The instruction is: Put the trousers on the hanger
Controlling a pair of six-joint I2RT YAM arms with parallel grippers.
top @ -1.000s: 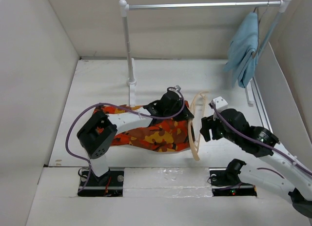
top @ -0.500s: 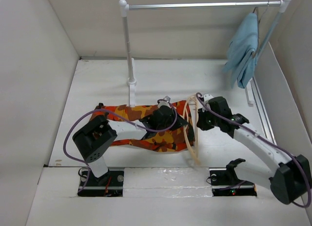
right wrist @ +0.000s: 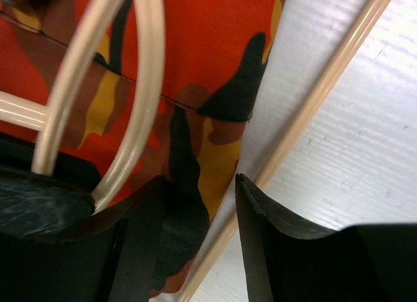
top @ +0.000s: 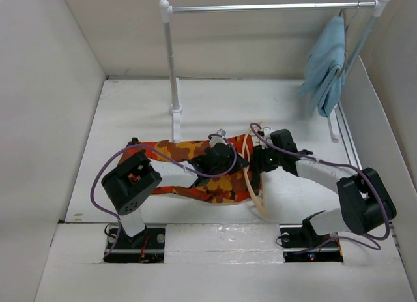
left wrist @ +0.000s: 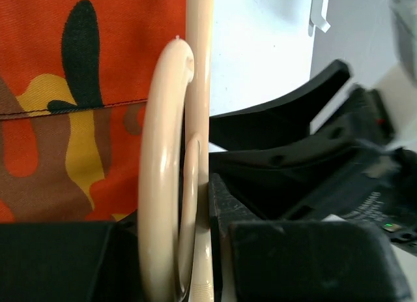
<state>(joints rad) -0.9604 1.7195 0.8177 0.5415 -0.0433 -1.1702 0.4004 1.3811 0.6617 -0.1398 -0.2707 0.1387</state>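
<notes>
The camouflage trousers [top: 171, 148] lie flat across the table in front of the arms. The tan wooden hanger [top: 255, 184] lies at their right end. My left gripper [top: 229, 160] reaches over the trousers and is shut on the hanger; the left wrist view shows the hanger [left wrist: 199, 67] clamped in my left gripper [left wrist: 174, 250], above the trousers [left wrist: 117, 54]. My right gripper [top: 262, 161] is low beside it, facing it. In the right wrist view my right gripper [right wrist: 199, 211] is open, with the trousers' edge [right wrist: 195, 41] and a hanger bar [right wrist: 326, 87] between its jaws.
A white clothes rack [top: 171, 67] stands behind the trousers, its rail running right. A light-blue cloth [top: 326, 60] hangs on a thin dark hanger at the rail's right end. White walls close in on the left and right.
My right gripper has swung left and down to the hanger and the trousers' right edge. My left gripper has come down and nearer with the hanger, which now lies lower.
</notes>
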